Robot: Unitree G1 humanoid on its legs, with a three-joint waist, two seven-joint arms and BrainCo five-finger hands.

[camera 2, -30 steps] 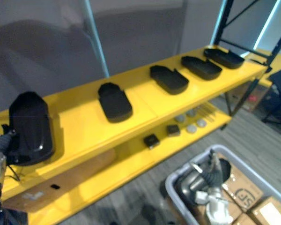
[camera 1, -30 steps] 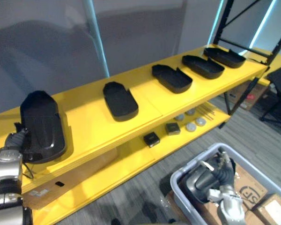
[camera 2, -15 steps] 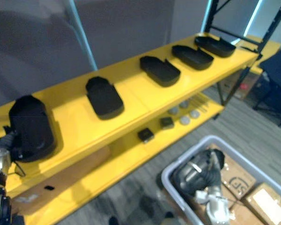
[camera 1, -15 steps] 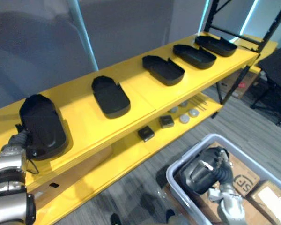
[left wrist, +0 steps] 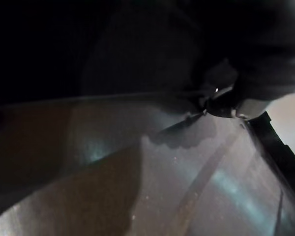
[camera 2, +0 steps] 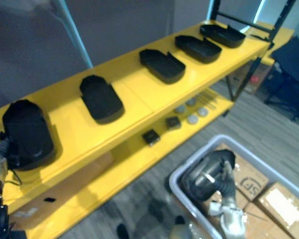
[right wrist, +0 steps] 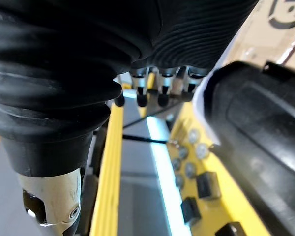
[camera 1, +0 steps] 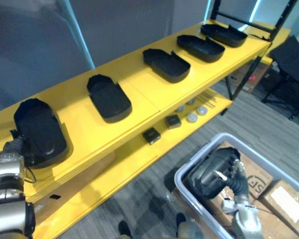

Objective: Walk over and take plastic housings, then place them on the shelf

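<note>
Five black housings are set in a row along the upper board of the yellow shelf [camera 1: 139, 94], well apart from one another. The end housing [camera 1: 40, 130] lies at the board's left end, close to its front edge. The second housing [camera 1: 108, 97], third housing [camera 1: 165, 64], fourth housing [camera 1: 200, 47] and last housing [camera 1: 224, 35] follow toward the right end.

The left robot hand [camera 1: 11, 149] is seen against the near left corner of the end housing, at the front edge of the board. It is clamped on the housing.

On the lower board, at least three small black boxes [camera 1: 151, 135] and several grey discs [camera 1: 192, 118] are placed near its front edge.

A grey bin [camera 1: 195, 158] stands on the floor in front of the shelf's right half, and cardboard boxes [camera 1: 286, 196] are seen within its rim. At the bin's left corner a sixth housing lies tilted. The right robot hand [camera 1: 237, 177] is open beside its right edge.
</note>
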